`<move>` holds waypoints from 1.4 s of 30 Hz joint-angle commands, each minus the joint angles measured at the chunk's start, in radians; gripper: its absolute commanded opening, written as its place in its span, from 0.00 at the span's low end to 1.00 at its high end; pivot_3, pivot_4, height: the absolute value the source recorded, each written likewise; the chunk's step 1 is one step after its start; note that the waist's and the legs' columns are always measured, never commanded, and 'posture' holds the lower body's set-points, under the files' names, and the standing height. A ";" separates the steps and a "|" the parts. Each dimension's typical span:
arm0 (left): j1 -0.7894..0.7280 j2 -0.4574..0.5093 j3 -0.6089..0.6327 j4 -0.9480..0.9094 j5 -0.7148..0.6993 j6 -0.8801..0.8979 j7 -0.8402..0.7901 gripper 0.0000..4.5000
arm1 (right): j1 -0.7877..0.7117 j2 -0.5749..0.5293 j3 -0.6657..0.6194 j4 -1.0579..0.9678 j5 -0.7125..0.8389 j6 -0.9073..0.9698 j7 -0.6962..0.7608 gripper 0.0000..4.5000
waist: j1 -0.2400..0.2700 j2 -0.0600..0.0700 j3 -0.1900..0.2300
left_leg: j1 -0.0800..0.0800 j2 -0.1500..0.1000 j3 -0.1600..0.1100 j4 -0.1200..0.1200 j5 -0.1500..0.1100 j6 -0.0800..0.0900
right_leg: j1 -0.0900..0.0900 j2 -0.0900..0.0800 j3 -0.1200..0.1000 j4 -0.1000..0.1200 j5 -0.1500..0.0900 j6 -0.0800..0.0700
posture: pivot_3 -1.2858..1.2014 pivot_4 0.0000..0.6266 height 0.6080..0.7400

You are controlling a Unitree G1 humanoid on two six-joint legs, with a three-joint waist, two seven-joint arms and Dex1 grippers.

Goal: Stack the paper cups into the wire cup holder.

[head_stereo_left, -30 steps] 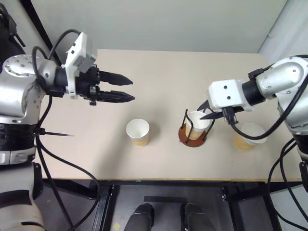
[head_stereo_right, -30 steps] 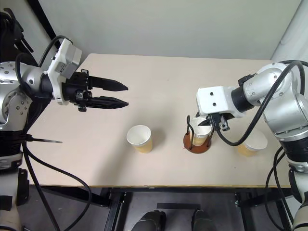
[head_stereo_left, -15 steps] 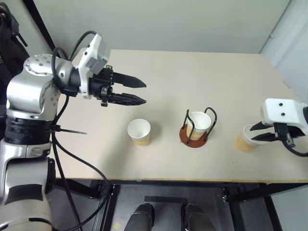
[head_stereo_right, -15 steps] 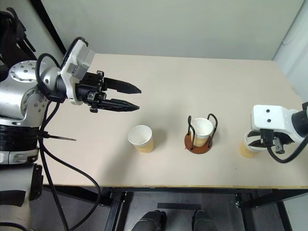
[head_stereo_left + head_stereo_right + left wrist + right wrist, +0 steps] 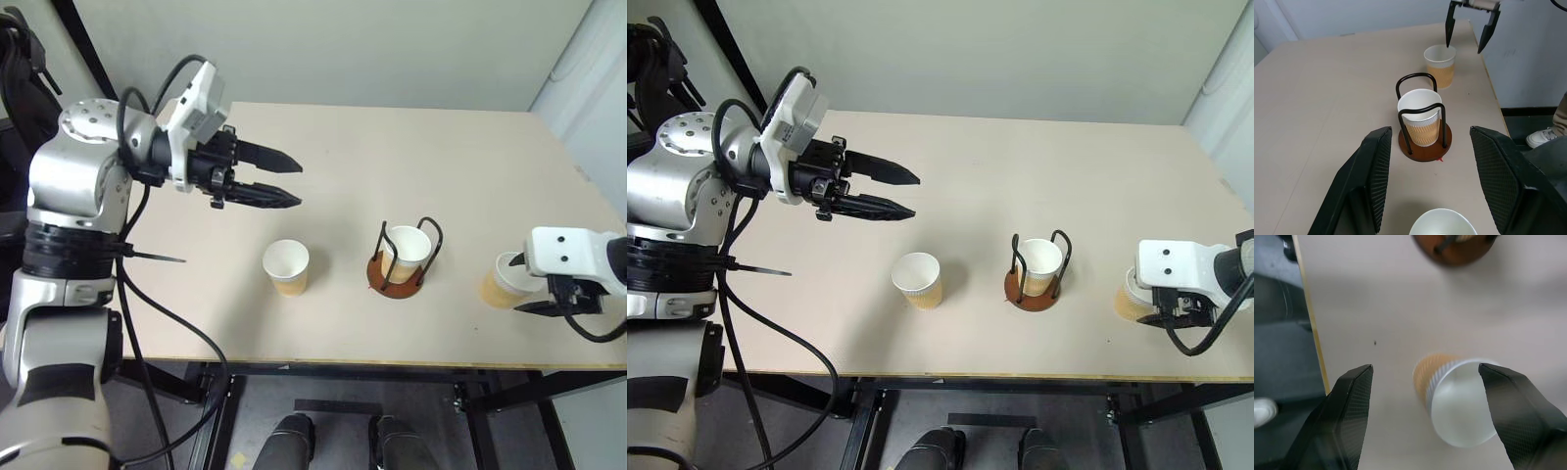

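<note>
Pale beige tabletop point(image 5: 392, 157) in front of a plain wall carries everything I need. At centre the wire cup holder point(image 5: 396, 273) stands with one paper cup point(image 5: 406, 249) already seated between its two black loops. A second cup point(image 5: 286, 266) stands upright by itself to the holder's left, well apart from it. The third cup point(image 5: 1440, 64) stands near the right edge of the table.

My right gripper point(image 5: 1472, 27) is lowered around that third cup with its jaws spread wider than the rim and the cup between them. My left gripper point(image 5: 284, 181) hovers over the table beyond the lone cup, jaws parted and empty.

I judge these cups very light and thin-walled, easily crushed or tipped. I would pinch across the wall just below the stiffer rolled rim, gently, since the ribbed tan wall should give some friction, and keep the cup upright so it nests cleanly.
</note>
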 commanded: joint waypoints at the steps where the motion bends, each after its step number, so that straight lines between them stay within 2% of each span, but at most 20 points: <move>1: -0.021 0.017 0.025 -0.014 0.005 -0.009 -0.003 0.61 | -0.033 -0.015 0.041 0.063 -0.041 -0.070 0.000 0.79 | 0.000 0.000 0.000 | 0.000 0.000 0.000 0.000 0.000 0.000 | 0.000 0.000 0.000 0.000 0.001 0.002 | 0.52 0.24 1.00; 9: -0.003 0.040 0.040 -0.047 -0.012 0.012 0.006 0.61 | -0.148 0.059 0.184 0.173 -0.117 -0.153 0.016 0.79 | -0.002 0.000 0.000 | 0.000 0.000 0.000 0.000 0.000 0.001 | 0.000 0.000 0.000 0.000 0.002 0.003 | 0.52 0.24 1.00; 12: 0.002 0.045 0.044 -0.058 -0.014 0.020 0.011 0.61 | -0.196 0.100 0.230 0.196 -0.142 -0.170 0.028 0.68 | -0.003 0.000 0.000 | 0.000 0.000 0.000 0.000 0.000 0.001 | 0.000 0.000 0.000 0.000 0.002 0.002 | 0.52 0.24 1.00; 17: 0.016 0.060 0.054 -0.079 -0.017 0.033 0.021 0.61 | -0.252 0.138 0.270 0.212 -0.165 -0.181 0.055 0.29 | -0.002 0.000 0.000 | 0.000 0.000 0.000 0.000 0.000 0.001 | 0.000 0.000 -0.001 0.000 0.002 0.001 | 0.52 0.24 1.00; 20: 0.023 0.071 0.062 -0.089 -0.022 0.042 0.028 0.61 | -0.283 0.134 0.252 0.200 -0.158 -0.179 0.076 0.03 | -0.002 0.000 0.000 | 0.000 0.000 0.000 0.000 0.000 0.001 | 0.000 0.000 -0.001 0.000 -0.001 -0.005 | 0.52 0.24 1.00; 21: 0.025 0.075 0.064 -0.090 -0.023 0.044 0.029 0.61 | -0.295 0.132 0.244 0.192 -0.153 -0.175 0.081 0.01 | -0.002 0.000 0.000 | 0.000 0.000 0.000 0.000 0.000 0.001 | 0.000 0.000 -0.001 0.000 -0.002 -0.007 | 0.52 0.24 1.00; 28: 0.055 0.095 0.082 -0.109 -0.031 0.063 0.037 0.61 | -0.454 0.116 0.184 0.106 -0.074 -0.076 0.134 0.01 | -0.005 0.000 0.000 | 0.000 0.000 0.000 -0.001 0.000 0.001 | -0.001 0.000 -0.001 0.000 -0.003 -0.009 | 0.52 0.24 1.00; 32: 0.059 0.096 0.085 -0.104 -0.031 0.066 0.046 0.61 | -0.673 0.144 0.196 0.086 -0.055 -0.022 0.153 0.01 | -0.006 0.000 0.000 | 0.000 0.000 0.000 -0.002 0.001 0.001 | -0.002 0.000 -0.001 0.000 -0.003 -0.011 | 0.52 0.24 1.00; 36: 0.050 0.087 0.078 -0.090 -0.028 0.059 0.048 0.61 | -0.873 0.234 0.261 0.086 -0.065 -0.010 0.164 0.01 | -0.008 0.000 0.000 | 0.001 0.001 -0.001 -0.004 0.001 0.001 | -0.003 0.000 -0.001 0.000 -0.004 -0.014 | 0.52 0.24 1.00; 42: 0.046 0.075 0.076 -0.092 -0.026 0.057 0.051 0.61 | -0.857 0.301 0.316 0.011 -0.026 0.023 0.201 0.01 | -0.004 0.000 0.000 | -0.001 0.000 -0.003 -0.005 0.001 0.000 | -0.003 0.000 -0.003 0.001 -0.005 -0.016 | 0.52 0.24 1.00</move>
